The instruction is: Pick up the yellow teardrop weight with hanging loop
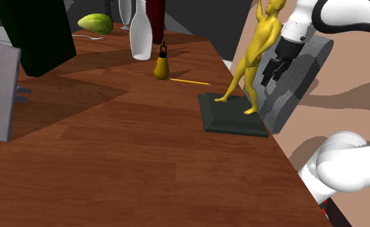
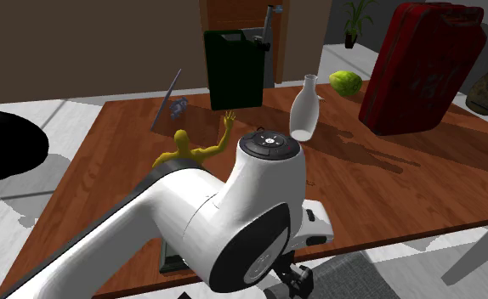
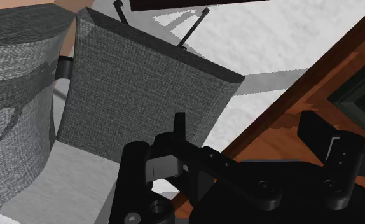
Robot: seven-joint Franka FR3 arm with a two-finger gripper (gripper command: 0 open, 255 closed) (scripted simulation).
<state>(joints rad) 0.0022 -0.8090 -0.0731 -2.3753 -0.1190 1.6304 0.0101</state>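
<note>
The yellow teardrop weight (image 1: 161,66) with a dark hanging loop on top stands upright on the brown wooden table (image 1: 113,161), toward the far side, just in front of a white bottle. My black gripper (image 1: 272,72) hangs off the table's edge at the shoulder view's right, behind a yellow figurine and well away from the weight. In the wrist view the gripper (image 3: 248,130) is open with nothing between its fingers, looking past the table edge at a grey chair.
A yellow figurine (image 1: 258,45) on a dark base (image 1: 232,117) stands between gripper and weight. A white bottle (image 1: 140,35), a green fruit (image 1: 95,24), a dark green canister (image 1: 35,32) and a thin yellow stick (image 1: 190,82) share the table. A grey upholstered chair (image 1: 300,87) sits beside the edge.
</note>
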